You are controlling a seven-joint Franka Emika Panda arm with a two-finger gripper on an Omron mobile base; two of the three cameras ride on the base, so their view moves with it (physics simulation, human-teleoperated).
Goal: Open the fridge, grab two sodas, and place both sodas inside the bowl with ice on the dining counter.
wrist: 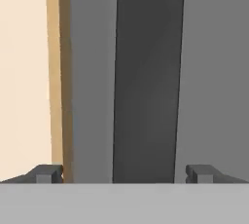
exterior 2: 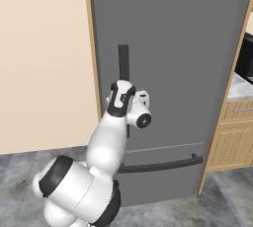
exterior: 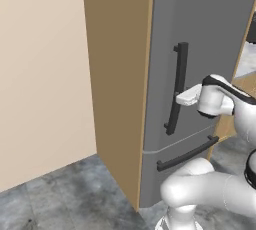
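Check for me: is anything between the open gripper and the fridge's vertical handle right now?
Nothing visible. In the hand view the handle lies straight ahead between the two spread fingertips, with bare fridge door on either side. From the left base view the gripper is right at the bar, jaws not closed on it.

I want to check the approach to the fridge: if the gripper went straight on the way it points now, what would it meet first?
Most likely the fridge's vertical bar handle, centred between the open gripper's fingertips. The grey door lies just behind it; the remaining gap is hard to judge.
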